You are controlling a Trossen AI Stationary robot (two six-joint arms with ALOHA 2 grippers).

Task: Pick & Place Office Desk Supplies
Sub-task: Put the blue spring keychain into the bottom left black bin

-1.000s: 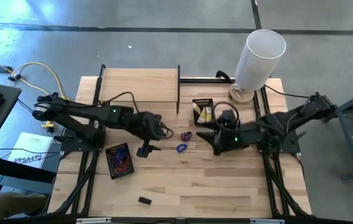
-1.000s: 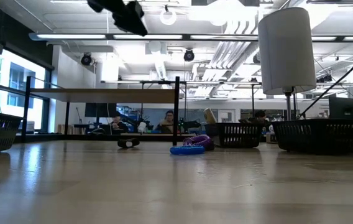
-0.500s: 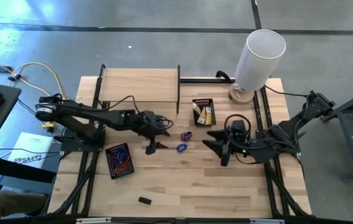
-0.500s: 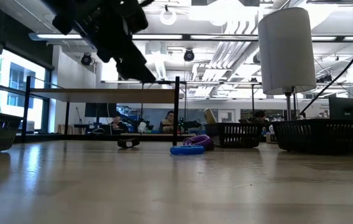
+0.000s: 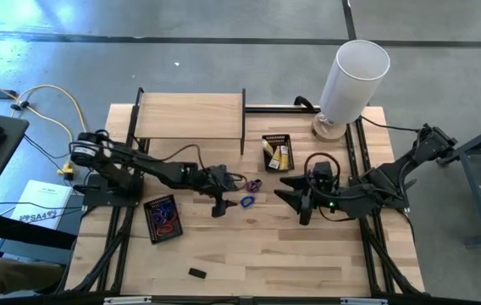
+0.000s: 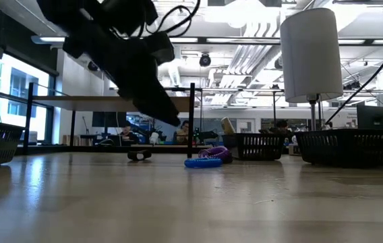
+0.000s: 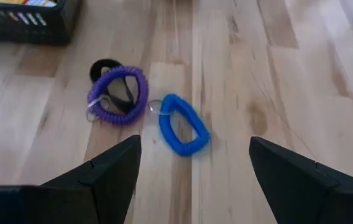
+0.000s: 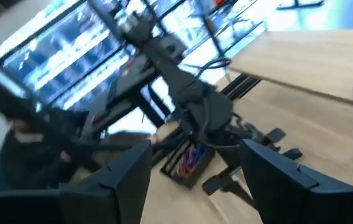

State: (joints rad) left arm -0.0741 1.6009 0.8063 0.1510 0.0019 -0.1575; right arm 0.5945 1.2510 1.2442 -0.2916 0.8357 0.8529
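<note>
Item: blue loop (image 7: 183, 124), lying flat on the table (image 5: 308, 254) at centre frame in the high view, touching nothing; purple loop (image 7: 117, 95) just up-right of it.

My left gripper (image 5: 218, 206), fingers spread wide and empty, hangs just left of the blue loop, nearer than my right gripper (image 5: 292, 202), also open.

Long axis: diagonal, upper left to lower right between my fingers.

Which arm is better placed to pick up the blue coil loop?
Left. The left gripper hangs open beside the blue loop, which lies ahead between its fingers. The right gripper sits farther off.
</note>
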